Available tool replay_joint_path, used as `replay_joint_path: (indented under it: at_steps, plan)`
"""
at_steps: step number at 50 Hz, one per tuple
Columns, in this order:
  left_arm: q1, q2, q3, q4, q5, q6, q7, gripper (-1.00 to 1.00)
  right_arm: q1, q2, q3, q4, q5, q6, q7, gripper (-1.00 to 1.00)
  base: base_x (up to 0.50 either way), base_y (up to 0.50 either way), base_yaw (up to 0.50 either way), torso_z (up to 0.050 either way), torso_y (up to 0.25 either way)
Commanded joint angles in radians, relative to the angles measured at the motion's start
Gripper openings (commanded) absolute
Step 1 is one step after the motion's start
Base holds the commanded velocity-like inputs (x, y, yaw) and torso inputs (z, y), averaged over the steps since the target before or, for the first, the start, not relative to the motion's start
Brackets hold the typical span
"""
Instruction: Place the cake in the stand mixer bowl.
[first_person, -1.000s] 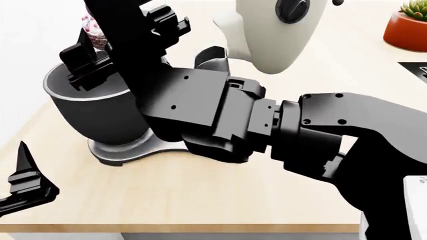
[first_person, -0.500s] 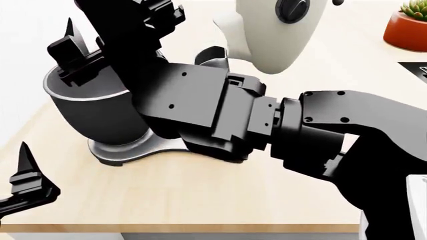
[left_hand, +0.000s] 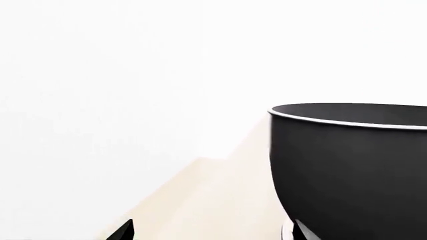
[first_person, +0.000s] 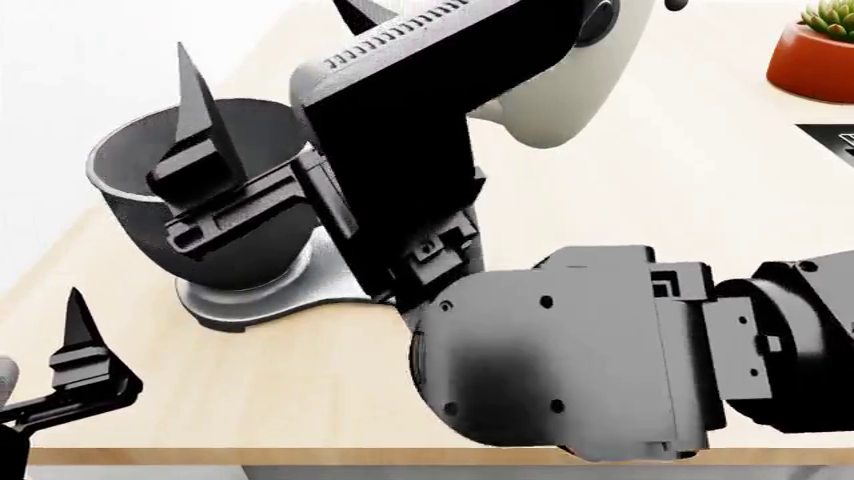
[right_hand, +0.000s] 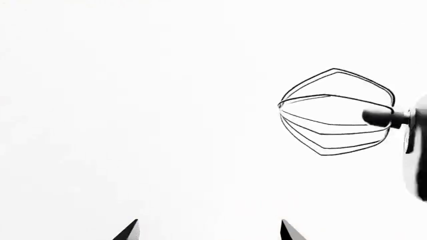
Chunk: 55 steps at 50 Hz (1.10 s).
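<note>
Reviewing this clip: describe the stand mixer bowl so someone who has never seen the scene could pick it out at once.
Look at the light wooden table, far left side, in the head view. On the mixer's silver base sits the stand mixer bowl, beside the cream mixer head. It is the only large dark grey vessel, tapering to its foot, with a lighter rim.

Black blocky right arm (first_person: 561, 350), ribbed housing, pointed fingertips (first_person: 194, 90).
</note>
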Motion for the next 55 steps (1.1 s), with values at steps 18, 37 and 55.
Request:
replay_joint_path:
  at_steps: [18, 37, 55]
  plan:
    - [-0.001, 0.077, 0.115, 0.033, 0.175, 0.029, 0.009, 1.00, -0.233, 0.845, -0.057, -0.429, -0.441, -0.149, 0.375, 1.00, 0.00, 0.00, 0.00, 0.000, 0.000]
    - [0.072, 0.181, 0.217, 0.041, 0.765, 0.186, -0.022, 1.00, -1.814, 1.014, 1.323, -0.511, -0.800, -0.209, 0.524, 1.00, 0.00, 0.00, 0.00, 0.000, 0.000]
    - [0.092, 0.205, 0.221, 0.032, 0.872, 0.203, -0.052, 1.00, -2.278, 0.858, 1.671, -0.540, -0.919, -0.171, 0.450, 1.00, 0.00, 0.00, 0.00, 0.001, 0.000]
